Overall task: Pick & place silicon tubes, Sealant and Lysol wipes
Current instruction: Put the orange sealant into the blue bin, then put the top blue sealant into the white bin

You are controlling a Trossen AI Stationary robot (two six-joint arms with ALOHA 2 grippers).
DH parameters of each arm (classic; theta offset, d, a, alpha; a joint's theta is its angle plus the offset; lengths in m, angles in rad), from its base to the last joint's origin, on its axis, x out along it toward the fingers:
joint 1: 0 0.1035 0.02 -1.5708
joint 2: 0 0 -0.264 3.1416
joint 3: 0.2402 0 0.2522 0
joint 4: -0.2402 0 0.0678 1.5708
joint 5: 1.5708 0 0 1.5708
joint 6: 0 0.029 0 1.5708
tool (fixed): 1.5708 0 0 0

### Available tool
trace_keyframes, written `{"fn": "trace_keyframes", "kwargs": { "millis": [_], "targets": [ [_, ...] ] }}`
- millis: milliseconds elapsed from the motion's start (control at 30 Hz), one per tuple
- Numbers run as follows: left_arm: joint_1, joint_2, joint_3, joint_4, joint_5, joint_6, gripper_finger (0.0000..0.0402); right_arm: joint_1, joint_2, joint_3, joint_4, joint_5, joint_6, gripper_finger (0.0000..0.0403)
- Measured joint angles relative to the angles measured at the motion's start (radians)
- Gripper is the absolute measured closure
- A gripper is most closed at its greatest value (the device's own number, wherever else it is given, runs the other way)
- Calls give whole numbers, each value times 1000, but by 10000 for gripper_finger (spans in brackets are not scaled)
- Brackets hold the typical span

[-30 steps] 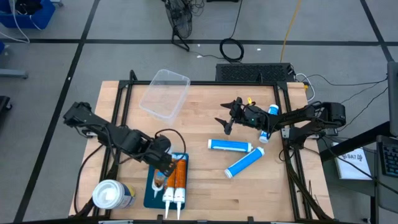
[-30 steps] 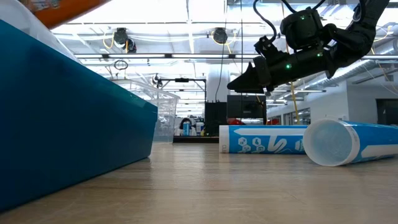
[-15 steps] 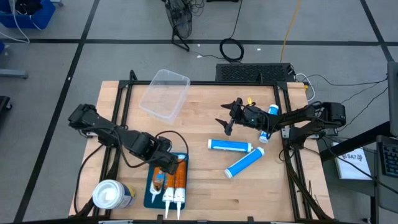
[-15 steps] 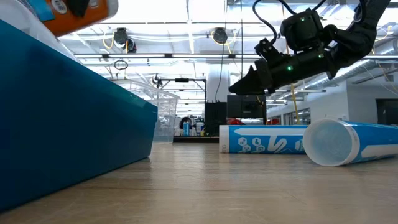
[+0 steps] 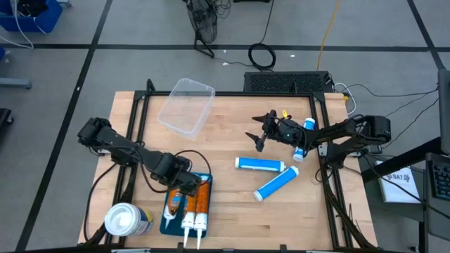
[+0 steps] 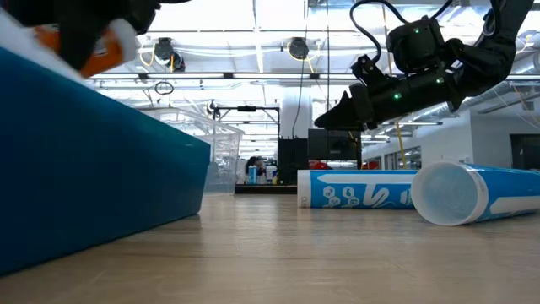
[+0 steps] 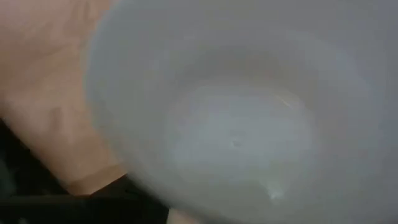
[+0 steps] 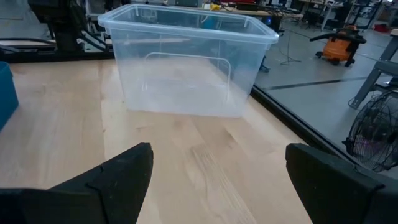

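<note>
The left hand [image 5: 184,188] sits low over the blue tray [image 5: 169,219] at the near edge of the pale wooden bench [image 5: 232,211], on the orange sealant tubes [image 5: 198,204] lying in that tray with their white nozzles pointing off the bench edge; its fingers are partly spread and opening, while the left wrist view is filled by a blurred white surface. Just beside that hand, toward the bench's near left corner, stands the Lysol wipes [image 5: 125,220] canister, upright, its round white lid facing up, next to the tray. The right hand [image 5: 257,137] hangs above the bench, its fingers [image 8: 112,180] spread wide apart and holding nothing. Below it and slightly nearer lie two blue silicon tubes [image 5: 260,164] flat on the wood, one straight and one angled, their ends close together; a third blue tube [image 5: 303,138] lies behind the hand under the right arm. Ahead of the right hand a clear plastic bin [image 8: 186,59] rests at the bench's far edge, partly over the black frame. In the low view the tray wall [image 6: 93,169] looms close, and beyond the bench a bright hall with ceiling lights and ducts shows. Around the bench is grey floor with dark lines, cables and a floor fan [image 5: 202,21].
</note>
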Motion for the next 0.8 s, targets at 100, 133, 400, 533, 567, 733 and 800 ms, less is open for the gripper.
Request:
{"fn": "trace_keyframes", "kwargs": {
  "millis": [100,133,400,533,567,733,800],
  "targets": [
    [4,-1,-13,-9,25,9,126,0,0,0,0,0,0,57],
    [3,-1,-13,-7,24,10,122,0,0,0,0,0,0,57],
    [14,-2,-12,25,38,164,133,0,0,0,-1,0,-2,57],
    [53,-22,-11,45,128,261,144,0,0,0,-1,0,-2,57],
    [58,-27,-11,54,119,292,146,0,0,0,-1,0,-1,57],
    [58,-86,-11,130,-59,556,149,0,0,0,-2,0,-2,57],
    [46,-118,-11,162,-187,673,147,0,0,0,-1,0,0,57]
  ]
}}
